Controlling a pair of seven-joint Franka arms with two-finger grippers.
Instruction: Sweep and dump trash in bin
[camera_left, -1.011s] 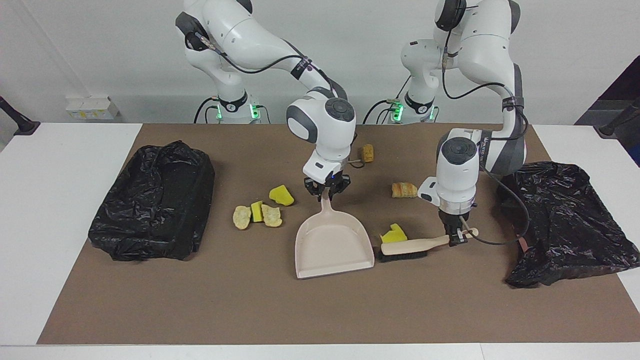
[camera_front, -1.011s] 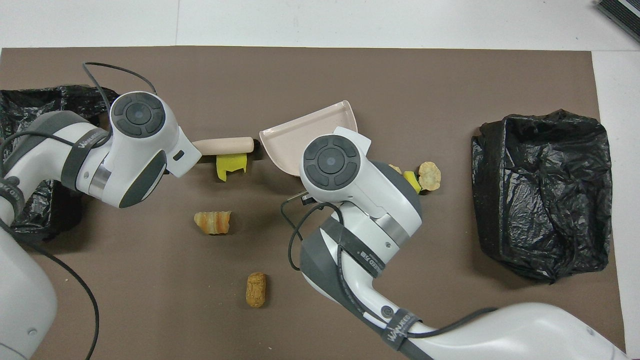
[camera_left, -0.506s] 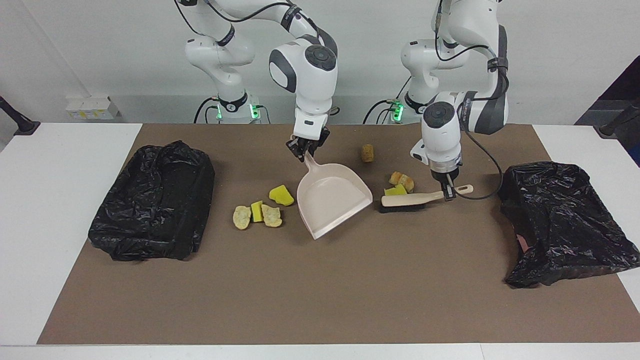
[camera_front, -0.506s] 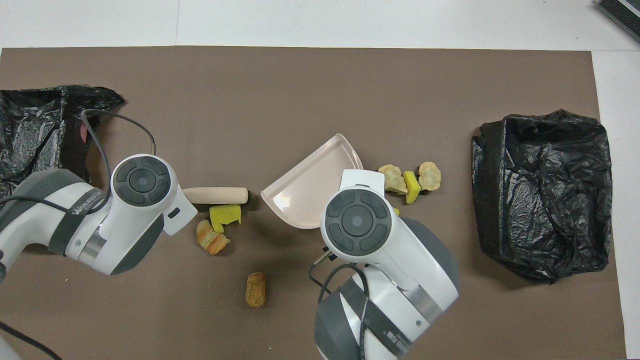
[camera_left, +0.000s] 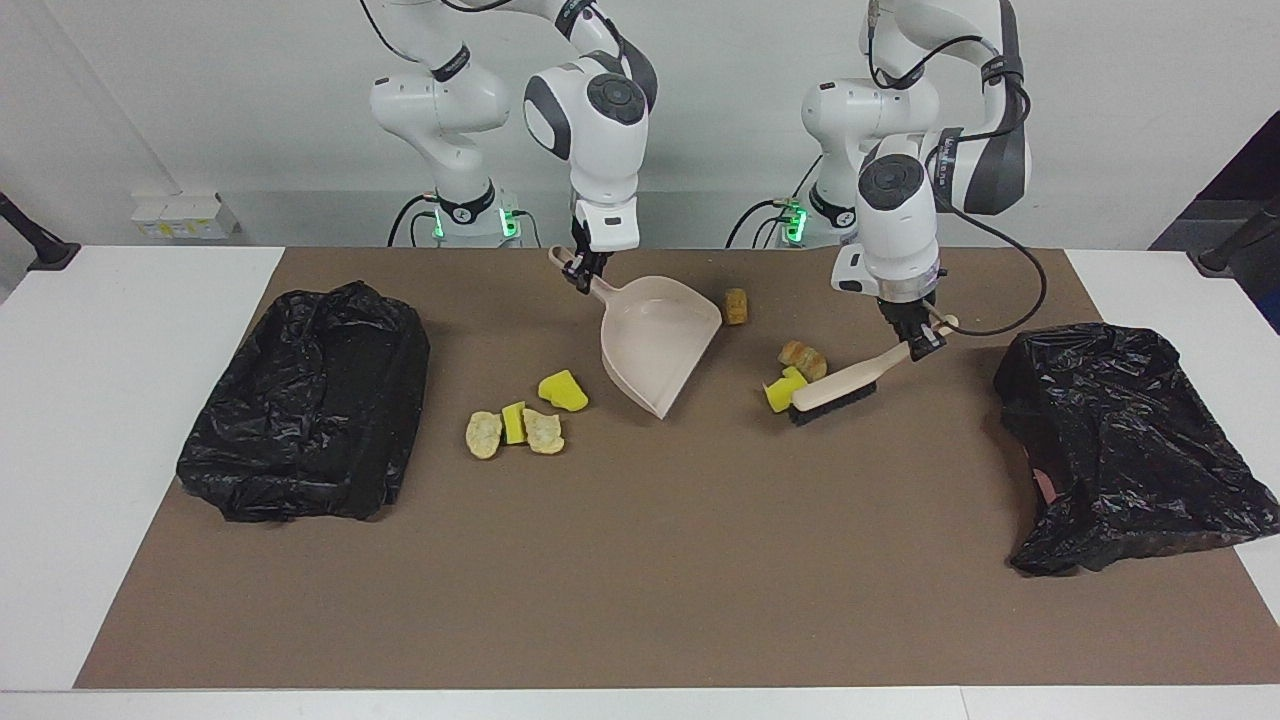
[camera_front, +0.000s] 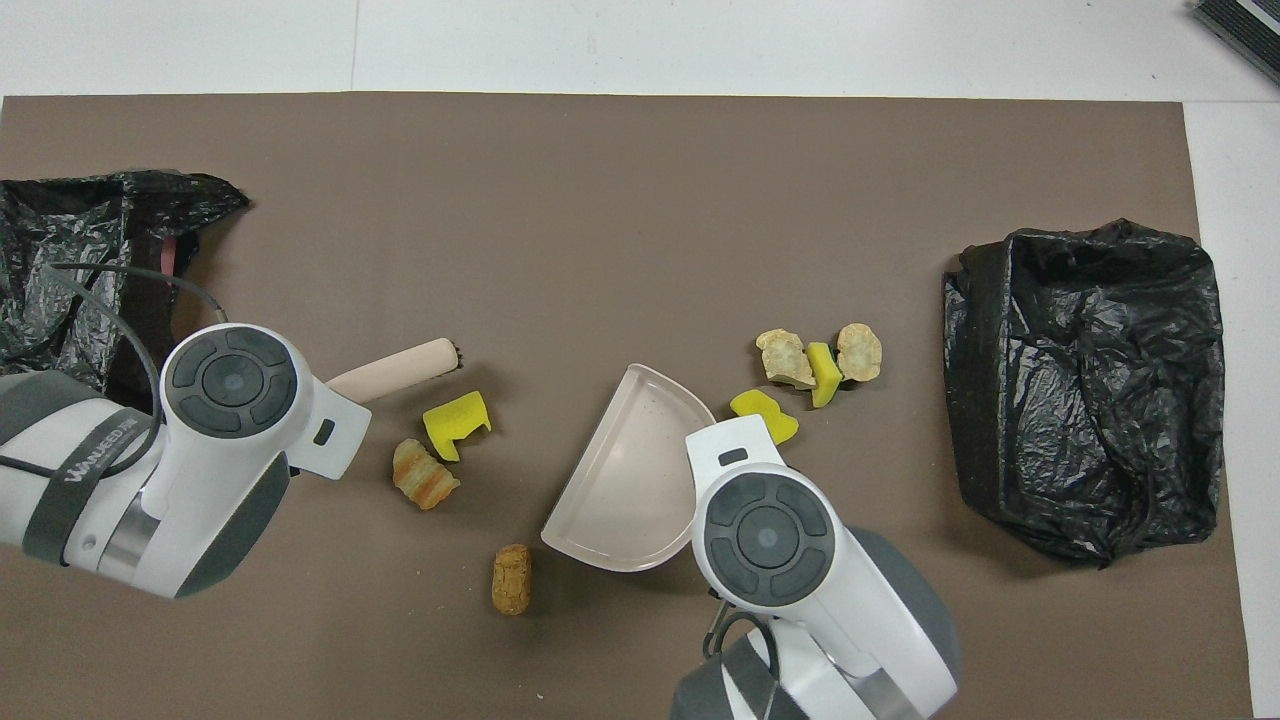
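Left gripper (camera_left: 922, 340) clamps the brush (camera_left: 838, 386) handle, bristles lifted clear of trash (camera_left: 786, 391), while right gripper (camera_left: 580, 275) grips the tilted dustpan (camera_left: 655, 345) nearby to catch it.

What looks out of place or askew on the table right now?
Trash lies loose on the brown mat: two yellow sponge chunks and two bread lumps toward the right arm's end, more beside the brush. The dustpan hangs tilted and empty. The black bag at the left arm's end lies slumped.

Dustpan (camera_left: 655, 340) is held raised mid-surface between two trash (camera_left: 516, 425) clusters; brush (camera_left: 838, 388) is raised near the cluster toward the left arm's end.
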